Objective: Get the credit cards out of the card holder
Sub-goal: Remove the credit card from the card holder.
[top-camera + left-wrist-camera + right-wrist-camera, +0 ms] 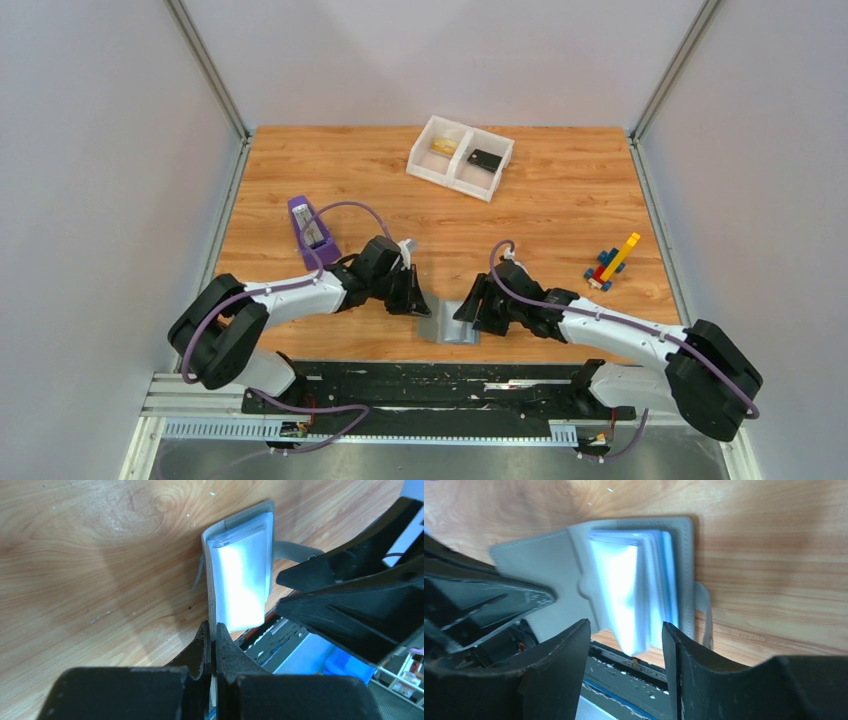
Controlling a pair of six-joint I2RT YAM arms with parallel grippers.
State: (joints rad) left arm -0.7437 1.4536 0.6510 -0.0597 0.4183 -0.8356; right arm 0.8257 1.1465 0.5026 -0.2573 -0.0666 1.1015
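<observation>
The grey card holder (452,323) lies open at the table's near edge, between both grippers. My left gripper (215,636) is shut on the edge of one grey panel of the card holder (207,555). Its clear sleeves (241,580) glare white, hiding whatever is inside. My right gripper (626,639) is open, its fingers either side of the hanging sleeves (631,595) without pinching them. The open card holder (539,565) spreads left toward the left gripper. One gold-yellow credit card (445,146) lies in the left compartment of the white tray (428,136).
The white tray's right compartment holds a small black piece (485,159). A purple object (310,232) stands at the left behind my left arm. A toy of coloured bricks (612,262) sits at the right. A black rail (430,385) runs along the table's near edge.
</observation>
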